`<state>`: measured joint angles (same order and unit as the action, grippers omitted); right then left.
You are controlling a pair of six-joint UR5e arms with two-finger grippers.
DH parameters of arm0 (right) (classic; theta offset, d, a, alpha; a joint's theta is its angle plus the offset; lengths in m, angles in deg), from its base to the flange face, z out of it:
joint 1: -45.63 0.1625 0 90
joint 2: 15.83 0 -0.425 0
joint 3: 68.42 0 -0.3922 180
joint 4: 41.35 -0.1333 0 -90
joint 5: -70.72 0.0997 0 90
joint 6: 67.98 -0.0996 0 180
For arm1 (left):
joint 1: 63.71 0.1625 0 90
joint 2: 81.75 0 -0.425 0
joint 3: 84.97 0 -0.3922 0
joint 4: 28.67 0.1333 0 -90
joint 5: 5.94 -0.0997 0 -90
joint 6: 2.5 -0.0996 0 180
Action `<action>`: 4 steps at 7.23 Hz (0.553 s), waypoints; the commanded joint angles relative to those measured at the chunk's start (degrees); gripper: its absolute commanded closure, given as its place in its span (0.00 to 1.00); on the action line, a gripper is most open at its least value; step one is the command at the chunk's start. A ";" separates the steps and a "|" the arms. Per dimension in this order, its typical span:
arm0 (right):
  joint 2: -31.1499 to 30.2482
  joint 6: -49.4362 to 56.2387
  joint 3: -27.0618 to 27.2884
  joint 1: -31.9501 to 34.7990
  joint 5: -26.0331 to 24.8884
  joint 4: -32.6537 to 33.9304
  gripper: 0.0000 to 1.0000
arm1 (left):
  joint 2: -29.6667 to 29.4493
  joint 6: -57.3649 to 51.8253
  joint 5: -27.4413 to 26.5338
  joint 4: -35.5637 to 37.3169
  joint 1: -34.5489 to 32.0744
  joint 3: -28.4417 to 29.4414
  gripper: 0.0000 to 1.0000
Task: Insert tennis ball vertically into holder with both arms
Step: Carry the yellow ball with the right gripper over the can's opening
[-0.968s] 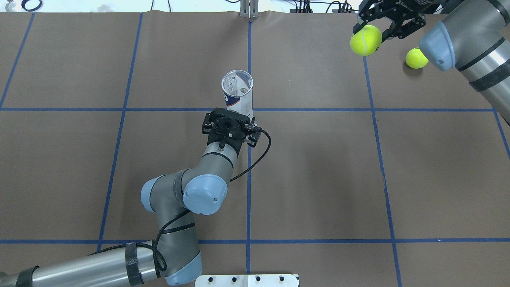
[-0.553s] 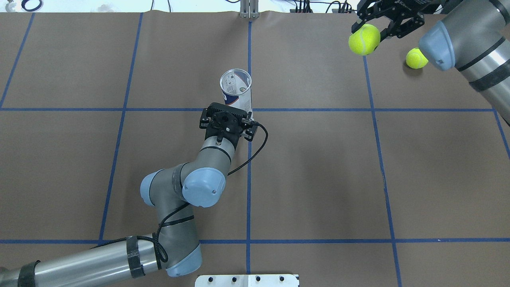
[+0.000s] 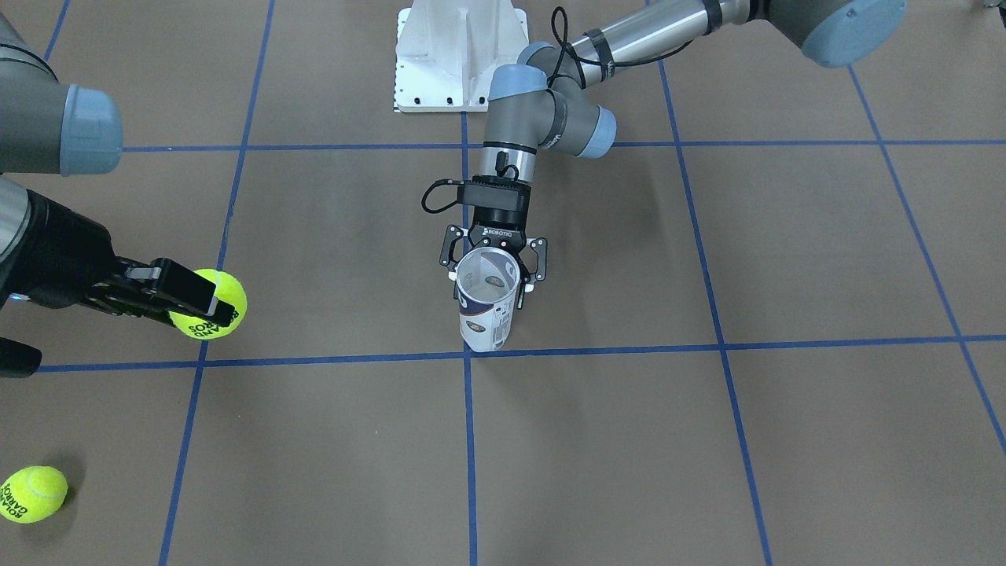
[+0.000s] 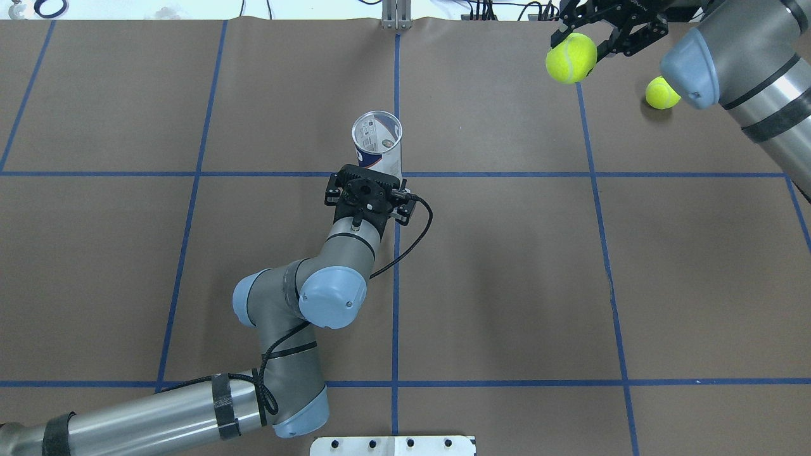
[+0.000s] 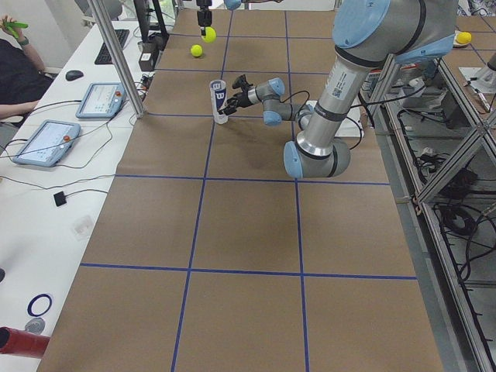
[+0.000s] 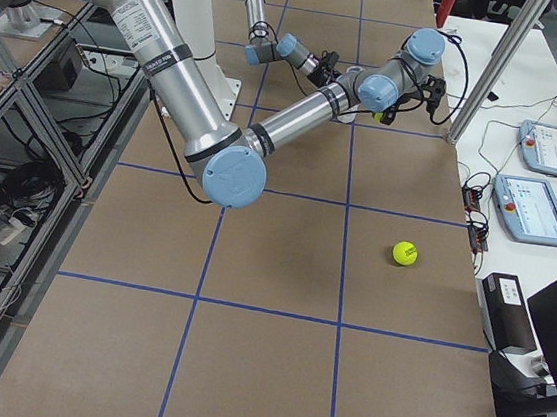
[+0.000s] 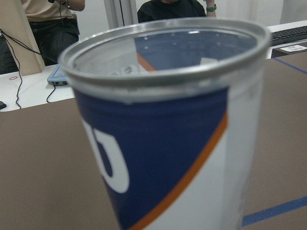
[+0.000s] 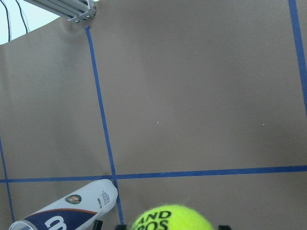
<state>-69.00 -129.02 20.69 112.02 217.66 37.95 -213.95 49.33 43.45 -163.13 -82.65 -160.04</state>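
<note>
While the holder stood upright near the middle of the surface, beside a crossing of blue tape lines, the jaws of the left arm were open around its upper part, just under the metal rim, and its mouth was open to above. The jaws of the right arm were gripping a tennis ball in the air at the far right corner, well apart from the holder.

I judge the holder to be light and tall, with thin, smooth plastic walls, so it may tip, slip or dent. The firm zone close to the rim is a good place to hold it. The ball seems light and springy, its felt gives friction, and a grip across its middle suits it. It looks only a little narrower than the mouth, so the lowering probably needs good centring.

A second ball lay on the surface near the right arm. I saw no object between the held ball and the holder. The left jaws were beside the mouth, not over it.
</note>
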 commanded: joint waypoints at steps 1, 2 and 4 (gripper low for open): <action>0.78 -0.40 0.01 -0.12 0.02 -0.02 1.00 | -0.70 -0.06 0.01 -0.89 -0.04 1.50 0.01; 1.65 -1.27 0.01 -0.47 0.02 0.07 1.00 | -0.70 -0.14 0.01 -0.89 -0.13 1.51 0.01; 3.42 -4.70 0.10 -1.44 0.02 -0.02 1.00 | -0.70 -0.15 0.01 -0.89 -0.39 1.94 0.01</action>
<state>-66.56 -132.08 20.73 111.17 217.67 37.96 -214.63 49.19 43.45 -163.98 -82.90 -158.37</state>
